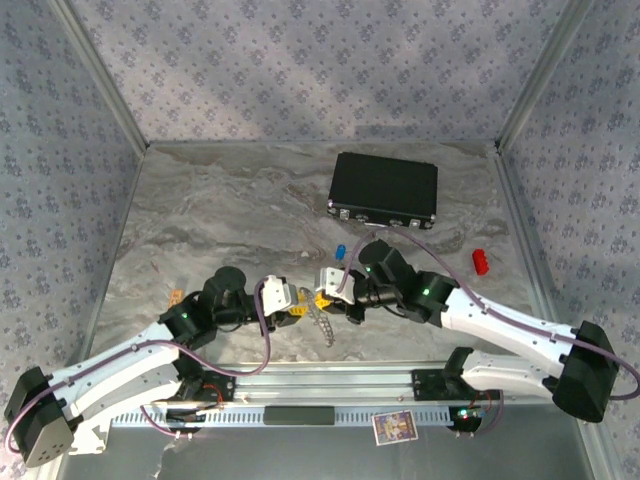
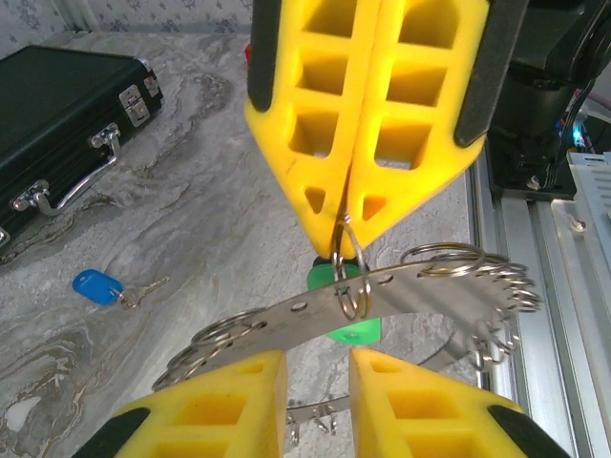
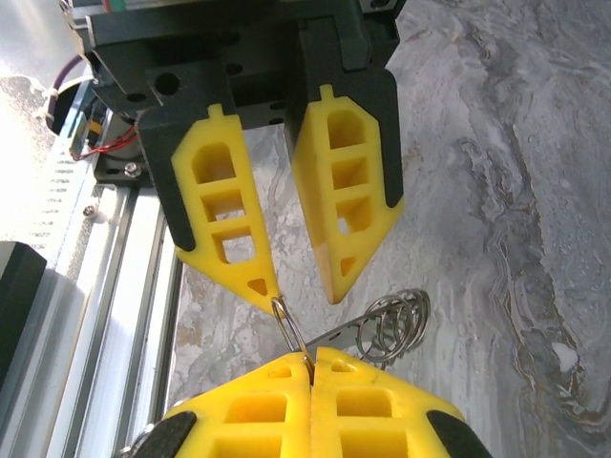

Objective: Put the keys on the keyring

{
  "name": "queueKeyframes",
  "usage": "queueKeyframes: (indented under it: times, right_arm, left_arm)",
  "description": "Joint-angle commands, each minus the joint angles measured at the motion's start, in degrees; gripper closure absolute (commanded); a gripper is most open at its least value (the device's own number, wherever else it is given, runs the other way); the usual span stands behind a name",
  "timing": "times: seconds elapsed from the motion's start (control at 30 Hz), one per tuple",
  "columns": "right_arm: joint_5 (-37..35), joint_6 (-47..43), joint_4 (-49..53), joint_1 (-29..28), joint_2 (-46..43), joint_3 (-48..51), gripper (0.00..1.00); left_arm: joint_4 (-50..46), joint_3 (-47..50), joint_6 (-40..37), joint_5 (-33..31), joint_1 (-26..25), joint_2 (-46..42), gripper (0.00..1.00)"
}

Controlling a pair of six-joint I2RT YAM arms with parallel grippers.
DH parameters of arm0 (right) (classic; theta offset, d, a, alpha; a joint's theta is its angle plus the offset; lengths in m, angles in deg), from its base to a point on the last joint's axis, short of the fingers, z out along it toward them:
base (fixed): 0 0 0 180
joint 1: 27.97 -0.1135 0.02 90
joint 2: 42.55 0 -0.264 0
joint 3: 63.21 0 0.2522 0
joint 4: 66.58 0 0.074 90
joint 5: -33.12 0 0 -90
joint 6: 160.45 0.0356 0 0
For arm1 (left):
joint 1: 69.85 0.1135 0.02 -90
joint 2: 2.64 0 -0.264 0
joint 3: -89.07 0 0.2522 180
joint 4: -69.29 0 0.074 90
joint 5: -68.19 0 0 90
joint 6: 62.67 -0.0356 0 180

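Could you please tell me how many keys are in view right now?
2. The blue key lies on the table near the black case. The green key shows behind the keyring, below the right gripper. The small red thing might be another.

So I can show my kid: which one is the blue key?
Find the black case at the far side of the table. Just in front of its near left corner lies the blue key, loose on the marble. Its blue head sets it apart from the red object farther right.

Grey marbled tabletop point(image 1: 220, 210) between patterned blue-grey fabric walls point(image 1: 300, 60)
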Motion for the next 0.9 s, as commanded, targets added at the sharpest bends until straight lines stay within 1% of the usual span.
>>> queueKeyframes:
  times: [0.0,0.13,0.23,0.33,0.43,0.5,0.53,0.57,0.6,0.63,0.73,0.87]
  right_arm:
    - [-2.7,-2.0,3.7,-0.8,1.1,-3.3,1.0]
    - [-4.6,-0.9,4.2,-1.7,2.6,-4.8,1.0]
    - [-4.8,-0.2,4.8,-2.3,3.7,-5.9,1.0]
    - [-4.5,-0.2,5.1,-2.9,4.1,-6.3,1.0]
    - [-3.9,-0.4,5.5,-2.9,3.9,-6.2,1.0]
    - [-1.9,-0.5,5.2,-2.7,3.4,-5.7,1.0]
    - [0.0,-0.2,4.7,-2.2,3.0,-5.0,0.95]
    - [1.7,0.2,3.7,-1.5,2.7,-4.1,0.79]
    - [3.5,1.1,1.7,-0.6,2.0,-2.5,0.67]
    - [5.3,1.8,-0.7,0.6,1.2,-0.7,0.63]
    - [10.8,4.4,-6.7,3.7,-0.4,3.4,0.59]
    - [12.2,5.3,-9.3,5.3,-0.3,5.3,0.6]
  left_arm:
    - [1.4,-1.5,-0.1,2.1,-0.3,0.4,0.77]
    - [2.0,-1.5,0.5,3.1,-0.3,0.8,0.74]
    - [2.5,-1.3,0.7,3.0,-0.3,1.2,0.75]
    - [2.5,-1.3,1.0,1.3,-0.4,1.3,0.8]
    - [2.3,-1.4,0.8,0.1,-0.4,1.2,0.89]
    - [2.4,-1.3,0.8,-1.1,-0.4,1.2,0.95]
    - [2.9,-1.1,0.9,-1.5,-0.4,1.1,0.97]
    - [3.7,-0.8,1.2,-1.8,-0.3,1.1,1.0]
    - [5.6,0.0,1.9,-1.9,-0.4,1.2,1.0]
    - [8.3,1.2,3.1,-1.7,-0.4,1.4,1.0]
    - [15.2,4.5,5.5,-0.1,-0.3,2.0,1.0]
    - [23.3,8.3,7.1,0.5,-0.3,2.0,1.0]
